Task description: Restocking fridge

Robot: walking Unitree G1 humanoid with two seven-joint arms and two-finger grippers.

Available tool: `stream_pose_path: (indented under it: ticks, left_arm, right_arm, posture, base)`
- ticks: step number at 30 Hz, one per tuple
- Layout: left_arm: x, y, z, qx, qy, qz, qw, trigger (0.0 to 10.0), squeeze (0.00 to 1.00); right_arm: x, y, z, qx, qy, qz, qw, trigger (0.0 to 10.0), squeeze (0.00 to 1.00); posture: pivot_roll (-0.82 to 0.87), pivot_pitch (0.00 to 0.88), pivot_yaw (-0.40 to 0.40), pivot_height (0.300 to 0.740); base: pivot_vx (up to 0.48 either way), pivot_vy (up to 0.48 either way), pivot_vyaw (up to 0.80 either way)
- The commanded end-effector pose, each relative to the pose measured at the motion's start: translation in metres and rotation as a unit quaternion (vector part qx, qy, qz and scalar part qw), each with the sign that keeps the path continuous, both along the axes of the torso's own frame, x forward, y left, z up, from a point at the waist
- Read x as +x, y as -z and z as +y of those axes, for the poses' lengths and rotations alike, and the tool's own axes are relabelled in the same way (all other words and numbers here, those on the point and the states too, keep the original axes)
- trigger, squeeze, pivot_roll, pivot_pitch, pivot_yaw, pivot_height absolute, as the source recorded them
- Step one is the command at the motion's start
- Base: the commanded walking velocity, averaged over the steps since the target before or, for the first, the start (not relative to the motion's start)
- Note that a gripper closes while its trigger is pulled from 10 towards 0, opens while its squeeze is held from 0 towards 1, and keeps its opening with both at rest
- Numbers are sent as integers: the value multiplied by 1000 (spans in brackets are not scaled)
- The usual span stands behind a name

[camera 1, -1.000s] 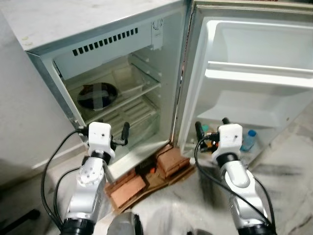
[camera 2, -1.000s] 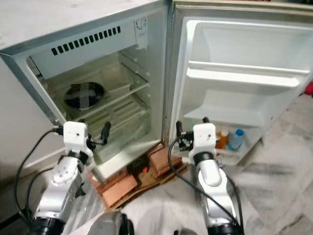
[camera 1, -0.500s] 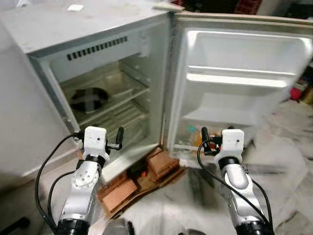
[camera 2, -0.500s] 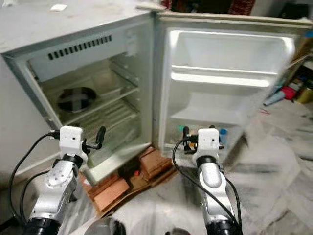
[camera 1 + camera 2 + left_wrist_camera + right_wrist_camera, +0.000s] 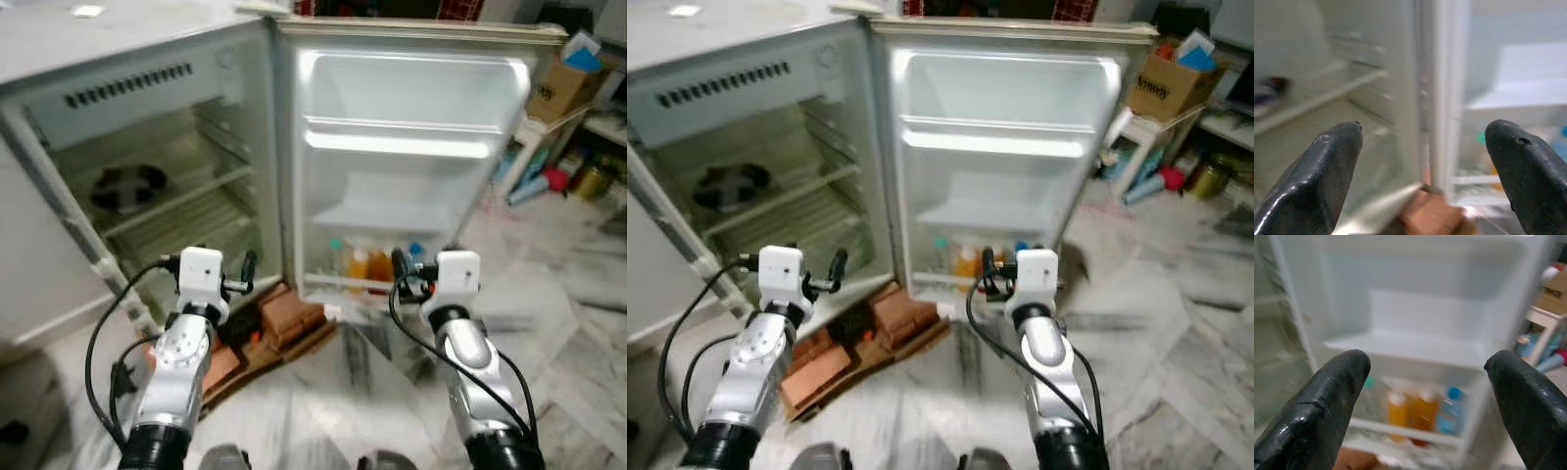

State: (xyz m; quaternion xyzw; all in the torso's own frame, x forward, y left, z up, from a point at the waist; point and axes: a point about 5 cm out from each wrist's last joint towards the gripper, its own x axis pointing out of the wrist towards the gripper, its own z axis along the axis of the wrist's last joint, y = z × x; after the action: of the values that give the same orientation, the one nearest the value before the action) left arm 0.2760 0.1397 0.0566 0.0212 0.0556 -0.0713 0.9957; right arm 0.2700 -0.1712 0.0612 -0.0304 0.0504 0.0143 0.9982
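Note:
The small fridge (image 5: 147,108) stands open, its door (image 5: 402,147) swung out to the right. A dark bowl (image 5: 125,186) sits on an inner wire shelf. On the door's bottom shelf stand two orange bottles (image 5: 361,266), a blue-capped bottle (image 5: 413,253) and a green-capped one (image 5: 336,248); the right wrist view shows these orange bottles (image 5: 1410,409) too. My left gripper (image 5: 223,268) is open and empty, held low in front of the fridge's hinge side. My right gripper (image 5: 423,260) is open and empty, facing the door's bottom shelf from a short way off.
Red bricks (image 5: 284,311) and cardboard (image 5: 294,343) lie under the fridge's front. At the right stand a brown box (image 5: 554,90) on a white stand (image 5: 534,137) and clutter on the floor. Marble floor (image 5: 568,323) spreads before the door.
The whole view has shifted: the camera turned right, so the fridge sits further left and the room's right side came in. Both grippers stayed open and empty.

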Motion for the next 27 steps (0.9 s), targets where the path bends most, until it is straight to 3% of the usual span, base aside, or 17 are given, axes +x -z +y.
stream_pose_path:
  ticks: [1, 4, 11, 19, 24, 27]
  left_arm:
    - [3, -2, -2, 4, 8, -5, 1000, 10000, 0]
    - [6, -7, -2, 0, 8, -13, 1000, 10000, 0]
    - [5, -6, -2, 10, 10, -15, 1000, 10000, 0]
    - [2, -5, -4, 10, 11, -19, 1000, 10000, 0]
    - [3, -6, -4, 9, -6, -23, 1000, 10000, 0]
    - [4, -8, -5, 7, -19, -29, 999, 10000, 0]
  right_arm:
    - [3, -7, 2, -5, -12, -19, 1000, 10000, 0]
    - [2, -7, 7, 10, -32, -16, 999, 10000, 0]
    - [2, -4, 1, 3, -13, 0, 1000, 10000, 0]
    - [6, -17, 6, 10, -44, -30, 999, 10000, 0]
    - [11, -19, 1, -27, -14, -33, 999, 10000, 0]
    - [11, -21, 1, -16, -21, -42, 999, 10000, 0]
  posture:
    - [-4, 0, 11, 740]
    - [-4, 0, 12, 740]
    - [-1, 0, 13, 740]
    - [-10, 0, 14, 740]
    - [-15, 0, 16, 740]
    - [-16, 0, 17, 740]
  base:
    - [0, -458, 0]
    - [0, -458, 0]
    - [0, -454, 0]
    - [298, -373, 0]
    - [288, -381, 0]
    - [275, -390, 0]
